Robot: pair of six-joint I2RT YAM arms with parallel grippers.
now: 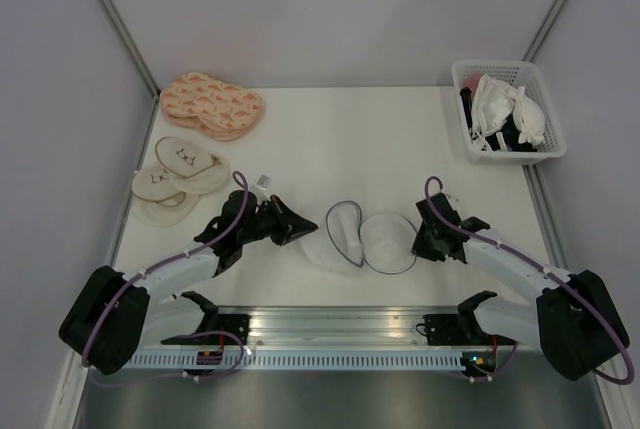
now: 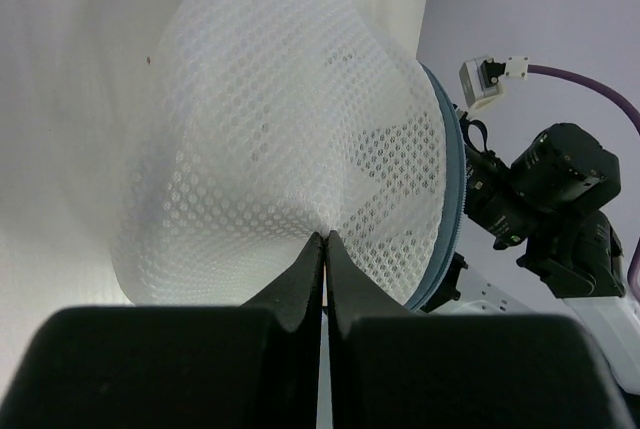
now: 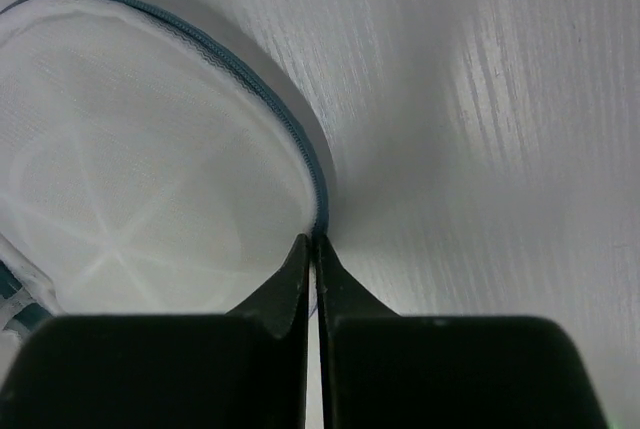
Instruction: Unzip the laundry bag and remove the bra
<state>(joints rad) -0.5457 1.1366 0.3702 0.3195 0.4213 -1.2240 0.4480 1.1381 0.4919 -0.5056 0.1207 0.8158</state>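
Observation:
The laundry bag [image 1: 385, 239] lies at the middle of the table, a round white mesh pouch with a dark zip line on its rim. Its left part is pulled up into a loop. My left gripper [image 1: 305, 231] is shut on the mesh of the bag's left side; the left wrist view shows the jaws pinching mesh [image 2: 290, 129] at the left gripper [image 2: 325, 237]. My right gripper [image 1: 417, 242] is shut on the bag's right rim; the right wrist view shows its tips [image 3: 313, 239] closed on the blue-grey zip line [image 3: 298, 144]. The bra does not show distinctly inside the bag.
A white lattice basket [image 1: 545, 152] at the back right holds white padded garments and something dark. Pink patterned slippers [image 1: 210, 104] and cream slippers [image 1: 178, 174] lie at the back left. My right arm [image 2: 560, 189] shows behind the bag in the left wrist view.

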